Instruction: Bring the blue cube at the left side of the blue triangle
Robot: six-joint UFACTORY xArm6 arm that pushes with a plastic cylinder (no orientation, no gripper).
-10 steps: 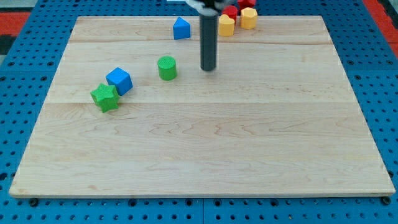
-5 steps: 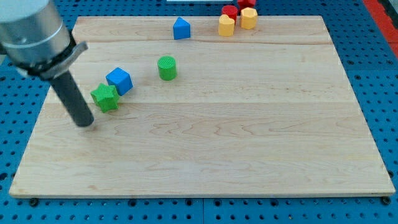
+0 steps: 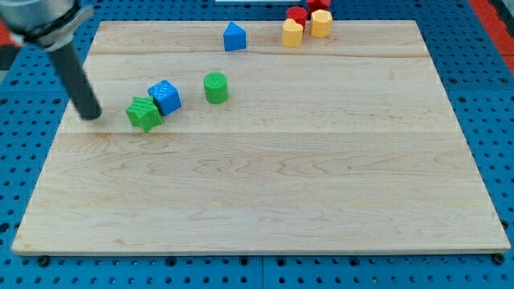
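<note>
The dark rod's tip (image 3: 92, 115) rests on the pale wooden worktop (image 3: 265, 193) at the frame's left, just left of the green star-shaped block (image 3: 144, 113); the arm carries no hand. The blue cube (image 3: 165, 96) touches that star's upper right, well below and left of the blue triangle (image 3: 234, 37) near the top edge.

A pale wooden board (image 3: 281, 177) with visible grain sits on a bright blue pegboard (image 3: 490, 96) dotted with holes. On it: a blue cube (image 3: 165, 96), a green star-shaped block (image 3: 144, 113), a green cylinder (image 3: 215, 87), a blue triangle (image 3: 234, 37), two yellow blocks (image 3: 292, 33) (image 3: 321, 23) and two red blocks (image 3: 296, 14) (image 3: 319, 4). The rod is dark grey.
</note>
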